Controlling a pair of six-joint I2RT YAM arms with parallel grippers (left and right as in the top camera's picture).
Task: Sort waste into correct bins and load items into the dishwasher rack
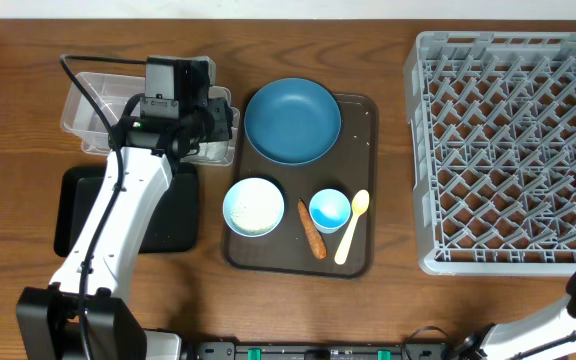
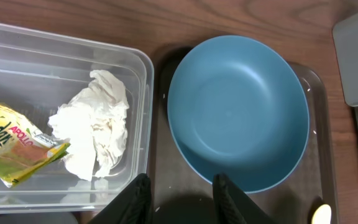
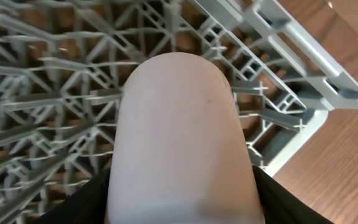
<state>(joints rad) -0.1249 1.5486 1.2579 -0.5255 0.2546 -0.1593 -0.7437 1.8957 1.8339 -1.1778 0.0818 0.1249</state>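
Left gripper (image 2: 182, 198): fingers are standing apart, nothing between them. It is hovering over the right rim of the clear plastic tub (image 2: 143, 81), where the tub is meeting the left edge of the brown serving tray (image 1: 363, 108).

The tub is sitting toward the desk's (image 1: 8, 120) far left. The crumpled white tissue (image 2: 95, 130) is lying in it, and the yellow-green wrapper (image 2: 14, 146) is lying against the tissue's left side.

The black tray (image 1: 173, 215) is lying just nearer than the tub, partly under the left arm.

On the serving tray, mid-desk:
- The dark blue plate (image 1: 292, 121) is filling the far end.
- The pale blue bowl (image 1: 253, 206) is sitting at the near left, its inside showing white; grains are too small to resolve.
- The carrot piece (image 1: 312, 229) is lying between the bowl and the small blue cup (image 1: 329, 210).
- The pale yellow spoon (image 1: 352, 226) is lying just right of that cup.

Right gripper (image 3: 179, 199): fingers are clamping the small pink cup (image 3: 179, 124) from both sides. It is holding the cup over the lattice of the dishwasher rack (image 1: 513, 150), close to one rack corner. The rack is occupying the desk's right side.
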